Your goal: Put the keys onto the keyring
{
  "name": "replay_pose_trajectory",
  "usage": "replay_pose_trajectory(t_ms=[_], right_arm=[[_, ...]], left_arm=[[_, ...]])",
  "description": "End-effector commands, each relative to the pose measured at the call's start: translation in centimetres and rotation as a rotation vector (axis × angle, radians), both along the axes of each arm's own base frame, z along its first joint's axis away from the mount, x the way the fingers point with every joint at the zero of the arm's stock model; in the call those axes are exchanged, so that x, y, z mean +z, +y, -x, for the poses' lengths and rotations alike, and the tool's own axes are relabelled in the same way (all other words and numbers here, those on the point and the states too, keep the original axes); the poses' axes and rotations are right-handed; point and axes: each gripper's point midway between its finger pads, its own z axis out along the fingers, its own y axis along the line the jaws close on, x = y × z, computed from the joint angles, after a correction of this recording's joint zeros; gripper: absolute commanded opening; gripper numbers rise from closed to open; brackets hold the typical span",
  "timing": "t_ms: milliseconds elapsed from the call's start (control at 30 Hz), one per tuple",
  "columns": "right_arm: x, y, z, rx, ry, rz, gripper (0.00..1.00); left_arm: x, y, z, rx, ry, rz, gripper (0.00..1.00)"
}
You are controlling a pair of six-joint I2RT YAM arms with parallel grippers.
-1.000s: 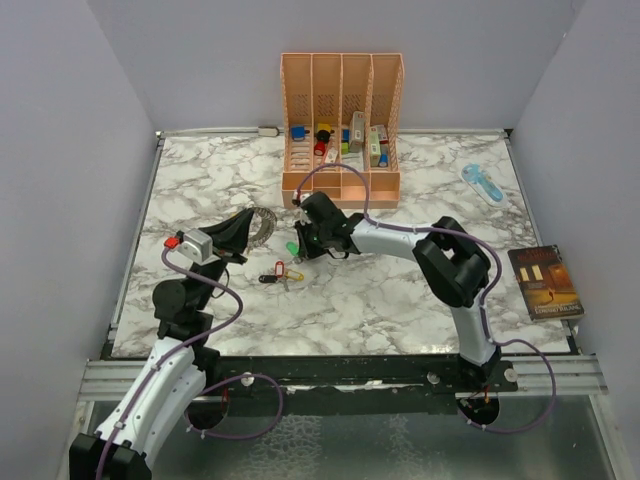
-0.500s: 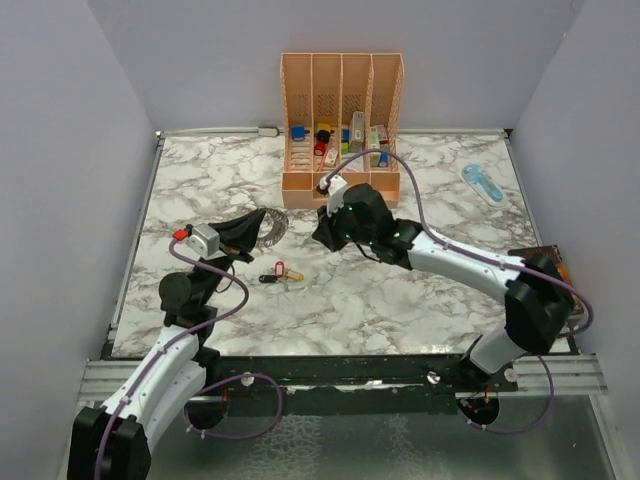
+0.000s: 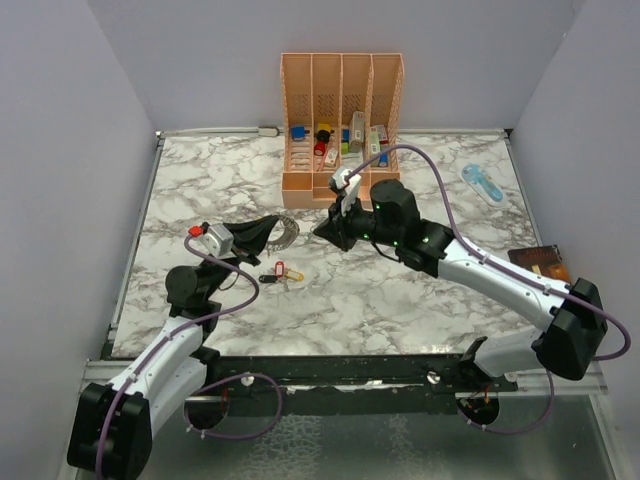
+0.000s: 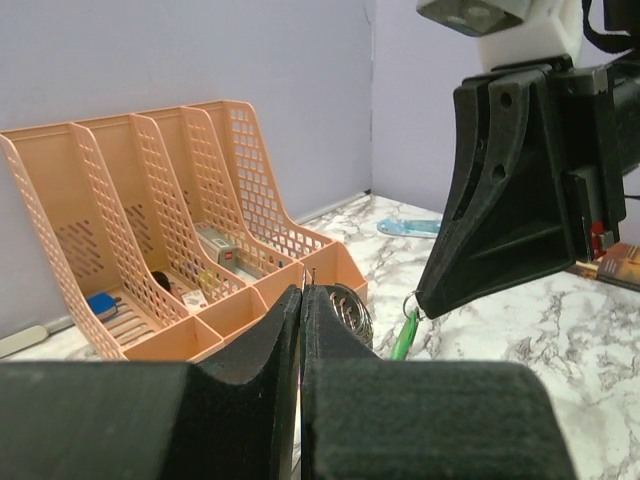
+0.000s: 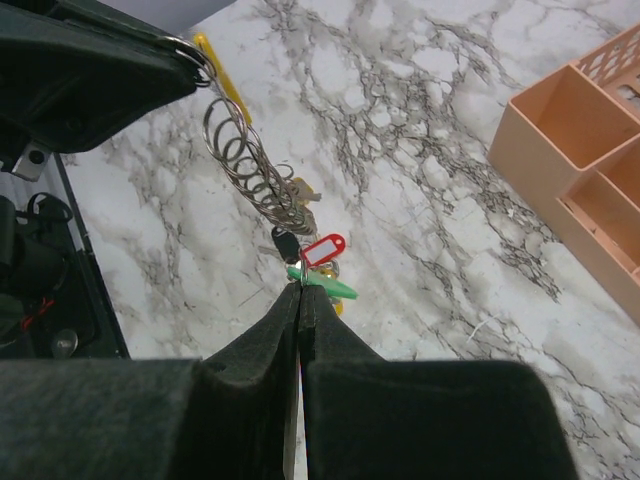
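Observation:
My left gripper [image 3: 264, 233] is shut on the keyring [image 3: 284, 228], a silvery coiled loop with a yellow band [image 5: 222, 76], and holds it above the marble table [image 3: 420, 300]. In the right wrist view the keyring [image 5: 246, 160] hangs from the left gripper [image 5: 196, 58]. My right gripper [image 3: 332, 233] is shut on the small metal ring of the green-tagged key [image 5: 326, 284], lifted just right of the keyring. That green key [image 4: 404, 336] dangles beside the coils [image 4: 350, 304] in the left wrist view. Red [image 3: 281, 268], black [image 3: 266, 278] and yellow [image 3: 294, 276] tagged keys lie on the table.
A peach slotted organiser [image 3: 342, 130] with small items stands at the back centre, close behind both grippers. A light-blue gadget [image 3: 483, 184] lies back right. A book [image 3: 545, 262] sits at the right edge, partly under the right arm.
The right gripper lifted the green key off the table from beside the other keys and moved right and back. The left gripper carried the keyring a little to the right.

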Motion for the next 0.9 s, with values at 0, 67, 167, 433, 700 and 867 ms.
replay_pose_trajectory(t_ms=[0,67,167,433,700,867], right_arm=[[1.9,1.6,1.2,0.091,0.017,-0.063,0.01],[2.3,2.1,1.3,0.108,0.025,-0.082,0.01],[3.3,2.5,1.6,0.124,0.026,-0.118,0.01],[5.3,3.6,2.1,0.166,0.04,-0.18,0.01],[6.3,5.0,2.5,0.204,0.043,-0.205,0.01],[6.1,5.8,2.7,0.219,0.059,-0.211,0.01]], left_arm=[[0.6,-0.6,0.9,-0.048,-0.082,-0.038,0.0],[0.4,-0.7,0.9,-0.051,-0.083,-0.049,0.0],[0.0,-0.9,0.9,-0.062,-0.087,-0.069,0.0],[-0.4,-1.4,1.3,-0.096,-0.087,-0.087,0.0],[-0.3,-1.6,1.6,-0.109,-0.095,-0.088,0.0],[-0.1,-1.7,1.9,-0.124,-0.098,-0.086,0.0]])
